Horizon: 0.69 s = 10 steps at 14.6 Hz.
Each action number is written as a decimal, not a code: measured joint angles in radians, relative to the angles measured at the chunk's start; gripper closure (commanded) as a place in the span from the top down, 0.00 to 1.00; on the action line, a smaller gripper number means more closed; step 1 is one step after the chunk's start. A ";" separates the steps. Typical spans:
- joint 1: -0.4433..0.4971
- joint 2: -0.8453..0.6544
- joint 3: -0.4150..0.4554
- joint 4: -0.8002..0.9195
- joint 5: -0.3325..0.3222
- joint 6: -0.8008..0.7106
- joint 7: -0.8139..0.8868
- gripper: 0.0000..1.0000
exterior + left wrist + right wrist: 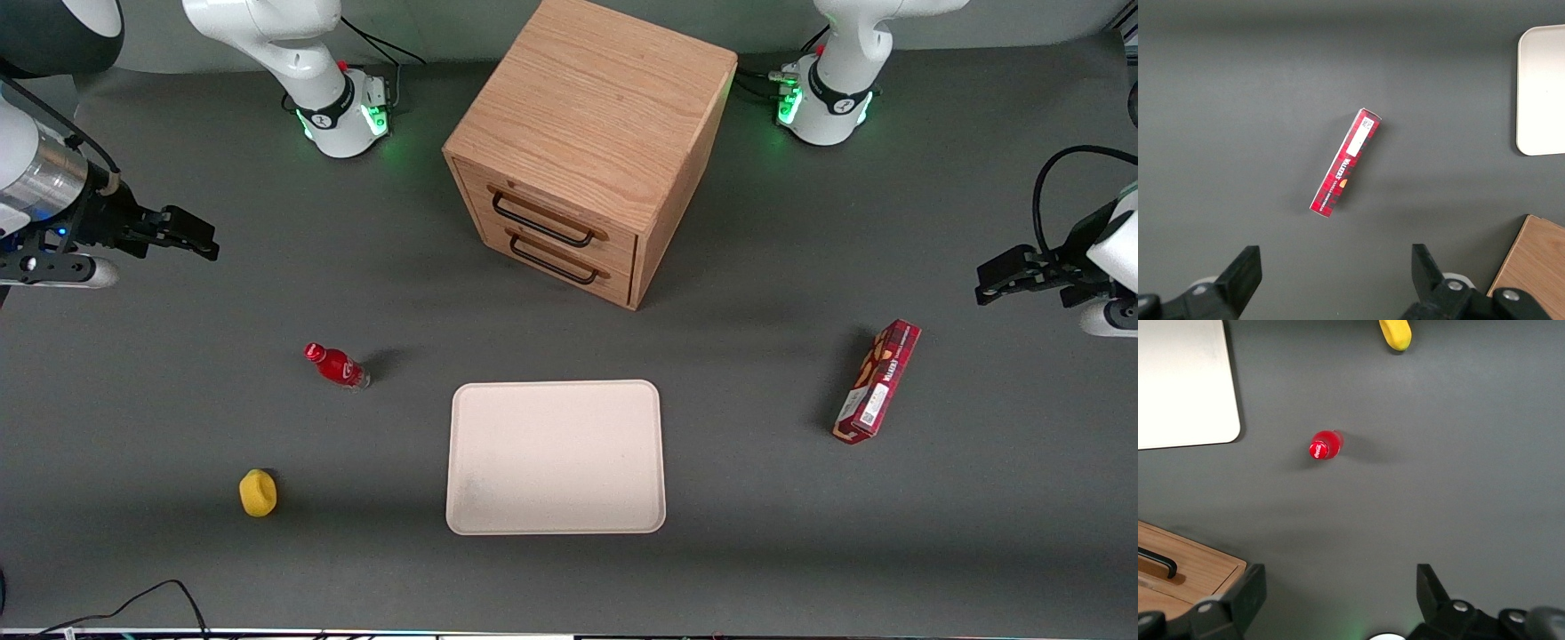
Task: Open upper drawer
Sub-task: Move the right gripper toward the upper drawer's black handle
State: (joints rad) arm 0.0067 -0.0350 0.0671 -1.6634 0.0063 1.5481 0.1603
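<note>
At the working arm's end of the table, well above the surface, the gripper (pixel 191 238) hangs released — in the right wrist view its two fingers (pixel 1248 593) stand wide apart with only bare table between them, holding nothing. The cabinet (pixel 591 133) sits toward the table's edge farthest from the front camera, near the middle of that edge and turned a little, so its drawer fronts face partly toward the working arm's end. The upper drawer (pixel 547 213) is shut, flush with the cabinet front, with the lower drawer (pixel 560 258) just under it. Its black handle (pixel 542 222) is a long bar lying level across the drawer front. From the gripper the handle lies well off sideways, toward the table's middle and lower down. I judge the coming move turns on closing that sideways gap — then setting the fingers across the bar.
</note>
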 measured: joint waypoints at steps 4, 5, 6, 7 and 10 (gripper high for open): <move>0.006 0.000 0.000 0.006 0.000 0.000 0.000 1.00; 0.009 0.000 0.002 0.011 0.000 0.000 0.000 1.00; 0.012 0.001 0.003 0.017 0.000 0.000 0.000 1.00; 0.013 0.003 0.006 0.029 0.000 0.001 0.000 1.00; 0.016 0.022 0.045 0.075 0.022 0.001 0.000 1.00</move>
State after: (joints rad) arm 0.0225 -0.0133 0.1123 -1.5884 0.0284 1.5486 0.1603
